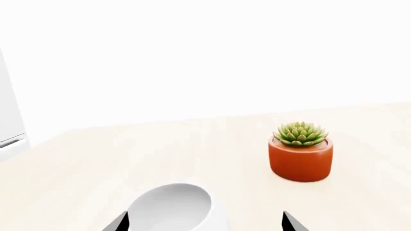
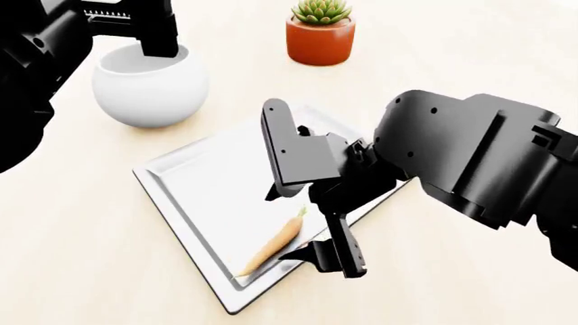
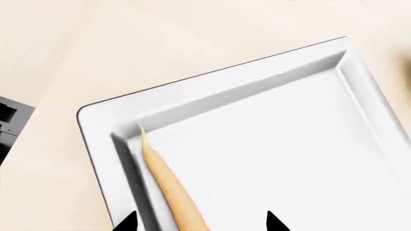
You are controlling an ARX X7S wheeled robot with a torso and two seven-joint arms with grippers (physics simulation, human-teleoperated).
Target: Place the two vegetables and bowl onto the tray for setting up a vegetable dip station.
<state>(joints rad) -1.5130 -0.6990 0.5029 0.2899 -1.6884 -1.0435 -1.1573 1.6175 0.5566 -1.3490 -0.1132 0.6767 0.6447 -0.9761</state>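
Lying inside the tray [image 2: 203, 196], the carrot [image 2: 273, 244] rests along the rim at the tray's near corner, its pointed tip toward that corner and its stem end toward the middle. The right tool [image 2: 325, 254] hangs just above the carrot's stem end with its fingers spread and nothing between them; in the right wrist view the carrot [image 3: 168, 185] runs up from between the two dark fingertips [image 3: 275, 224], close against the tray wall [image 3: 128, 159]. The tray sits at an angle on the pale wooden desk [image 2: 81, 257]. Beyond its far left corner the white bowl [image 2: 151, 84] stands upright on the desk, apart from the tray. The left tool [image 2: 156, 37] is at the bowl's rim, one finger down at the mouth; its fingers are spread either side of the bowl [image 1: 176, 209] in the left wrist view. A succulent in a terracotta pot [image 2: 320, 32] stands farther back. I cannot see the cucumber in any view.
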